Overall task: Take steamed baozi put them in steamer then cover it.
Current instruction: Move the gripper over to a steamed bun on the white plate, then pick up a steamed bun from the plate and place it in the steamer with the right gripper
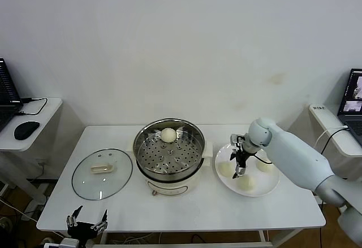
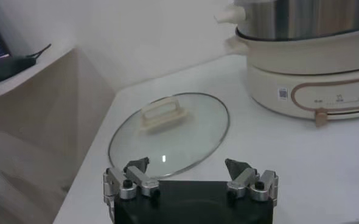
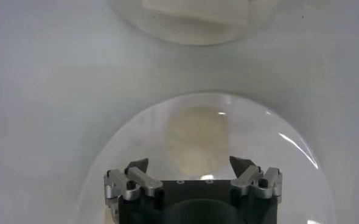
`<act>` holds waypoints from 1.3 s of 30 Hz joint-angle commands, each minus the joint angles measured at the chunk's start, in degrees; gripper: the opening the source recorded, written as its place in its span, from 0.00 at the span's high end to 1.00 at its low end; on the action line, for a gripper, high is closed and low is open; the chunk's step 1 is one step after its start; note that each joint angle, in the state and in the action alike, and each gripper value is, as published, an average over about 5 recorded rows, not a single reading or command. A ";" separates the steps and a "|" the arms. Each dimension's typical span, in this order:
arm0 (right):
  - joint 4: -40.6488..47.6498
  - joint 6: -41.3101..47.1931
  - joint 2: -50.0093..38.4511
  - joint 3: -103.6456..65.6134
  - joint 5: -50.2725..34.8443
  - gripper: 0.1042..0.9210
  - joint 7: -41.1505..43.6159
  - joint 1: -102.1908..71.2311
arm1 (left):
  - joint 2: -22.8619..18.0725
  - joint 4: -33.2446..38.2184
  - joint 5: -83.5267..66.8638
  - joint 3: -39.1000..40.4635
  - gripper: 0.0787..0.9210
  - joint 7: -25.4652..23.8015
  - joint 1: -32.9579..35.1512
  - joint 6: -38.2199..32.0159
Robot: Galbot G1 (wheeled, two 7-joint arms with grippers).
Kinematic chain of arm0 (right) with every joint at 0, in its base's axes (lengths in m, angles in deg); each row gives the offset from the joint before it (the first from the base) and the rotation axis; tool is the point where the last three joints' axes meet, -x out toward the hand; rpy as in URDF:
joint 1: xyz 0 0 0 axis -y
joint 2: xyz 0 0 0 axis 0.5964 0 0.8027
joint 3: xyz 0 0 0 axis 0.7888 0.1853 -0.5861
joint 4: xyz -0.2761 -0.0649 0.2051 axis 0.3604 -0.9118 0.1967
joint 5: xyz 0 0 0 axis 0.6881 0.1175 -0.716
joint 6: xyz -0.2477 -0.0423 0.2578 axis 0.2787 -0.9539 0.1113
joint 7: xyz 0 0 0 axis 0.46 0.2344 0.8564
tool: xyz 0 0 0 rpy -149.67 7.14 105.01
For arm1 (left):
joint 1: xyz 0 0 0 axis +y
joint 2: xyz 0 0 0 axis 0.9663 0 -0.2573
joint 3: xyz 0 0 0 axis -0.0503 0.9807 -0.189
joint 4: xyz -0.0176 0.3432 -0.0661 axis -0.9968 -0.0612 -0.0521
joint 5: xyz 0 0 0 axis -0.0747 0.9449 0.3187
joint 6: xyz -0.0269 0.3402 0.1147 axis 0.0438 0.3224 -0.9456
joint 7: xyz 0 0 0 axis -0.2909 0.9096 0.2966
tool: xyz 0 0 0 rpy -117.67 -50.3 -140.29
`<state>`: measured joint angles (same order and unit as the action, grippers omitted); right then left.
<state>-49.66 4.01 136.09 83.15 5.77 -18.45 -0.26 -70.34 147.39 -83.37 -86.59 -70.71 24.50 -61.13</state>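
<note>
The steamer (image 1: pixel 168 152), a shiny steel pot on a cream base, stands mid-table with one steamed baozi (image 1: pixel 168 134) on its perforated tray. Three more baozi lie on a white plate (image 1: pixel 270 187) to its right. My right gripper (image 1: pixel 240 172) hangs open just above the plate beside the left bun (image 1: pixel 226 169). In the right wrist view a pale baozi (image 3: pixel 195 139) lies below my open right gripper (image 3: pixel 190 165). The cover (image 1: pixel 102 173), a clear glass lid with a cream handle, lies flat left of the steamer. My left gripper (image 1: pixel 86 222) stays open at the table's front edge, short of the cover (image 2: pixel 170 131).
A side table at the far left carries a black mouse (image 1: pixel 26 129) and a laptop. Another laptop (image 1: pixel 353 98) sits at the far right. The steamer's base (image 2: pixel 307 67) stands close to the lid.
</note>
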 commanded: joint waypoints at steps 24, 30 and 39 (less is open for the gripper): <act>3.13 -0.19 1.11 -0.91 -1.90 0.44 -0.33 -0.07 | -0.33 -0.80 -0.46 -0.83 0.12 0.24 0.23 -0.02; 0.95 0.65 -1.60 -1.18 -3.33 0.51 1.29 2.65 | -0.38 -0.66 -0.42 -0.46 0.12 0.22 -0.25 0.05; -6.13 4.28 -6.53 11.95 -14.54 0.52 4.25 21.85 | -0.17 2.09 -0.15 -1.17 0.12 -0.47 -0.28 1.52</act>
<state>-51.06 6.24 132.96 85.96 -0.65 -16.09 7.47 -70.66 147.32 -83.62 -87.25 -70.61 24.12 -60.77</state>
